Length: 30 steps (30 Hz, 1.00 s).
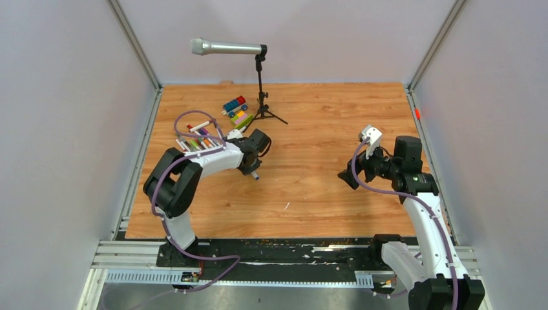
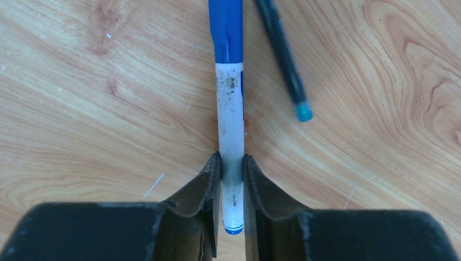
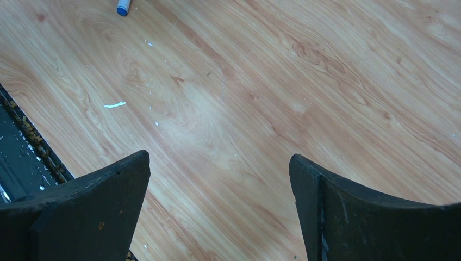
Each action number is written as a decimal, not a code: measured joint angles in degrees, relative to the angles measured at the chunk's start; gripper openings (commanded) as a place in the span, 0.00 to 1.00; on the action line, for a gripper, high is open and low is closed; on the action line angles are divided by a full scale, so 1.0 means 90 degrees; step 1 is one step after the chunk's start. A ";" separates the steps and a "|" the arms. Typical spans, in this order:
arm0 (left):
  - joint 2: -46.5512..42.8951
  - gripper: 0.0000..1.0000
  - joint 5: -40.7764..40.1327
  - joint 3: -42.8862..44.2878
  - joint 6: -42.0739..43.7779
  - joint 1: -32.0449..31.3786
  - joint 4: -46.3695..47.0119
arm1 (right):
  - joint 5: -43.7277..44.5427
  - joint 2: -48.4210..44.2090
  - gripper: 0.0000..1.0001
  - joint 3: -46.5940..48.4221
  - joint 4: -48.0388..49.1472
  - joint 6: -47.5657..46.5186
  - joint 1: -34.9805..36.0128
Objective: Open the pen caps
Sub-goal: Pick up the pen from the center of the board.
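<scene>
My left gripper (image 2: 232,163) is shut on the lower barrel of a white pen (image 2: 230,109). Its blue pen cap (image 2: 225,27) points away from the wrist, and a small blue end shows between the fingers. In the top view this gripper (image 1: 253,165) is over the left middle of the table, with the pen's tip (image 1: 256,175) poking out below it. Several more pens (image 1: 197,139) lie in a pile behind the left arm. My right gripper (image 1: 346,175) hangs open and empty over bare wood (image 3: 217,157) at the right. A blue pen end (image 3: 124,6) shows at the right wrist view's top edge.
A dark thin pen with a teal end (image 2: 293,81) lies on the wood just right of the held pen. Coloured toy blocks (image 1: 237,110) and a silver microphone (image 1: 226,47) on a black tripod stand (image 1: 262,97) are at the back. A black rail (image 1: 291,248) runs along the near edge.
</scene>
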 measured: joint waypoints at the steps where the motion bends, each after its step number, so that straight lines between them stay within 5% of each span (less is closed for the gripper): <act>1: -0.0046 0.16 -0.0002 -0.0061 -0.0002 0.0000 0.0051 | -0.0002 0.0000 1.00 0.0000 -0.0002 -0.0007 0.0002; 10: -0.0952 0.07 0.0051 -0.0981 0.0248 0.0000 0.0027 | -0.0158 -0.0041 1.00 0.0000 -0.0027 -0.0073 0.0000; 18: -0.3194 0.01 0.0627 -0.2312 0.0957 0.0000 0.0517 | -0.0738 -0.0044 1.00 -0.0012 -0.0219 -0.0221 0.0002; 26: -0.6001 0.00 0.2492 -0.4915 0.1923 -0.0027 0.4005 | -0.1994 -0.0058 1.00 -0.0168 -0.0216 -0.0231 0.0000; 30: -0.6244 0.00 0.3070 -0.5314 0.2268 -0.0406 0.5855 | -0.3155 0.0051 0.99 -0.0304 0.0102 0.0160 0.0002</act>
